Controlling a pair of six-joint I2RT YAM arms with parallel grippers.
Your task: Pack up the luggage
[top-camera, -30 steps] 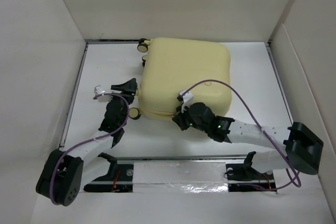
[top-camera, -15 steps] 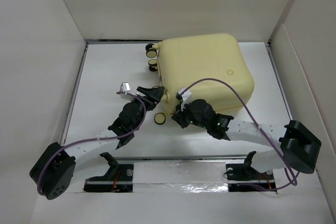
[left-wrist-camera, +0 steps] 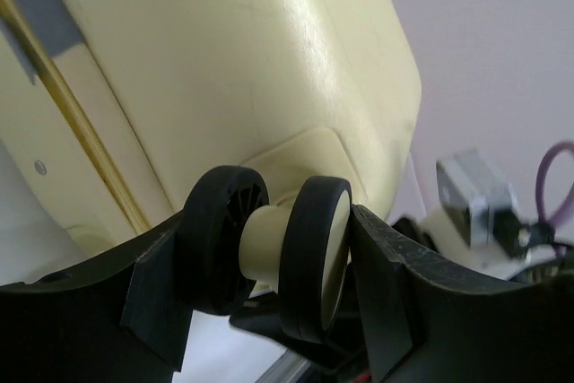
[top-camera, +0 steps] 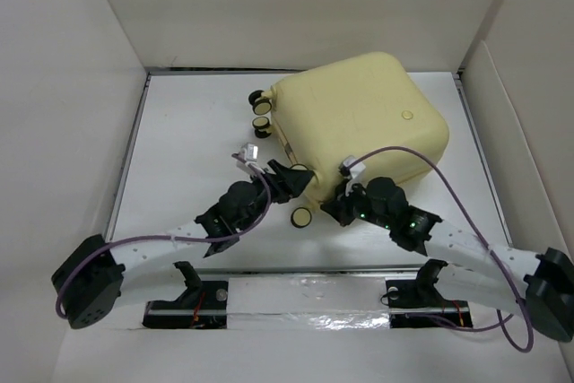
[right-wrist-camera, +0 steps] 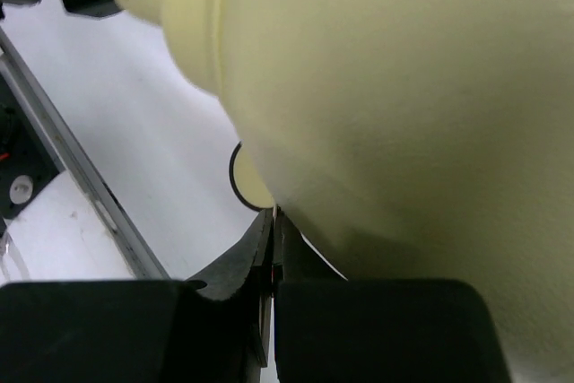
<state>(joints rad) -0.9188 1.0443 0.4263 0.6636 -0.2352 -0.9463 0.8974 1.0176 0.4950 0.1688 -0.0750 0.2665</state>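
Note:
The luggage (top-camera: 359, 123) is a large pale yellow hard-shell suitcase, closed and lying skewed at the back right of the white table. It fills the left wrist view (left-wrist-camera: 233, 69) and the right wrist view (right-wrist-camera: 404, 105). My left gripper (top-camera: 293, 181) is at its near left corner, shut on a black-and-yellow double wheel (left-wrist-camera: 314, 253) held between both fingers (left-wrist-camera: 152, 289). My right gripper (top-camera: 345, 205) is tucked under the suitcase's near edge with its jaws pressed together (right-wrist-camera: 273, 221). I cannot tell whether anything thin is pinched there. Another wheel (top-camera: 302, 217) shows between the grippers.
Two more wheels (top-camera: 260, 110) stick out at the suitcase's far left side. White enclosure walls (top-camera: 72, 132) rise on the left, back and right. A metal rail with foil tape (top-camera: 305, 300) runs along the near edge between the arm bases.
The suitcase has swung and shifted to the right, its wheeled side turning toward me. Both grippers have moved right with it, the left one also nearer, and the left gripper has closed on a wheel.

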